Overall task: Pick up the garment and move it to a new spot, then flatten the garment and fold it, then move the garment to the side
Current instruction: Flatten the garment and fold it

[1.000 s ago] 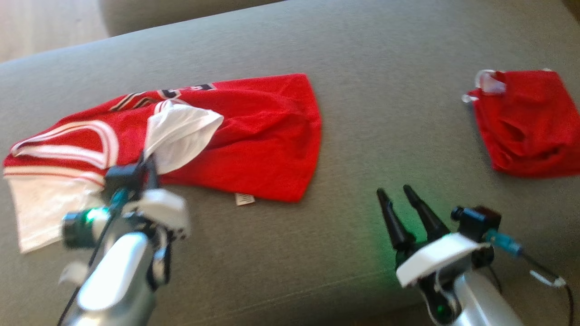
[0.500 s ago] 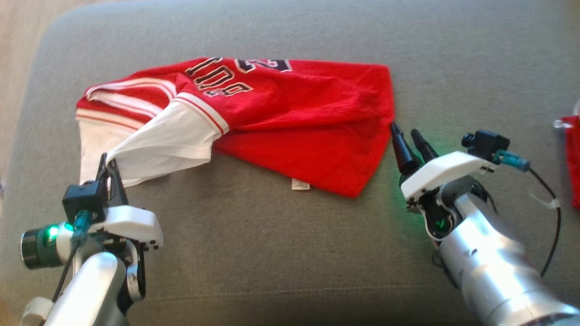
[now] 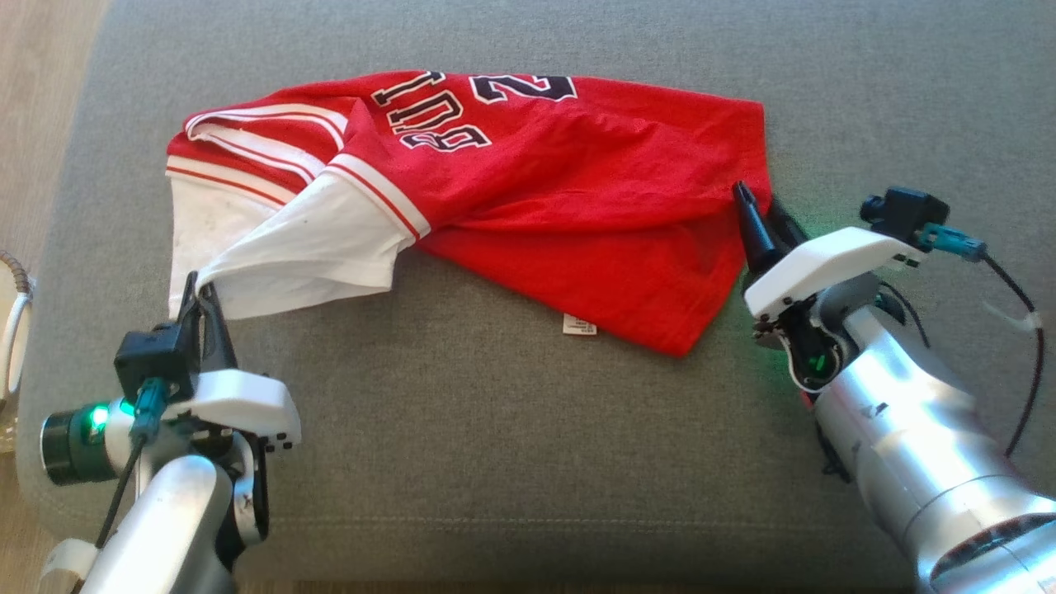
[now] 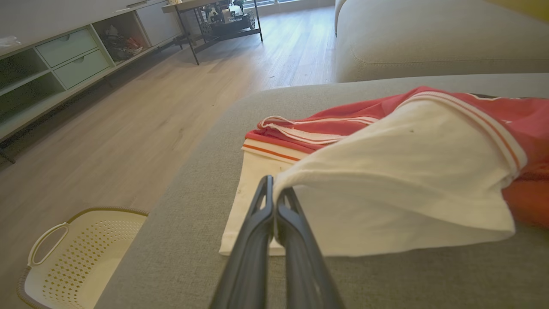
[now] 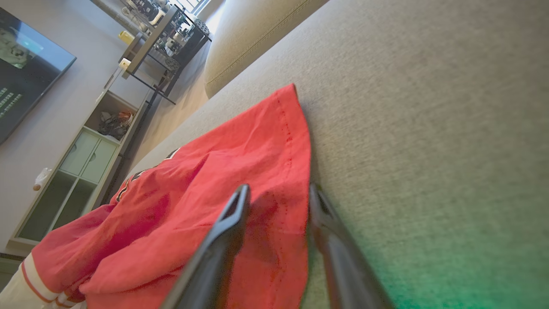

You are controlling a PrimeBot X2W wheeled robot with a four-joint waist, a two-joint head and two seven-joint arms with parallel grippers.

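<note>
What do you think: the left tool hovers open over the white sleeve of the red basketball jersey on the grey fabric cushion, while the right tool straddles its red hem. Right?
Not quite: the left wrist view shows the left tool shut, pinching the white sleeve of the red basketball jersey on the grey fabric cushion. The right tool does straddle its red hem.

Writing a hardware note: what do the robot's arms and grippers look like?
Silver forearms, white wrist plates. The left gripper and right gripper each have two long, tapered dark fingers. Each wrist carries a small black camera with a teal plug, black cable and green light.
</note>
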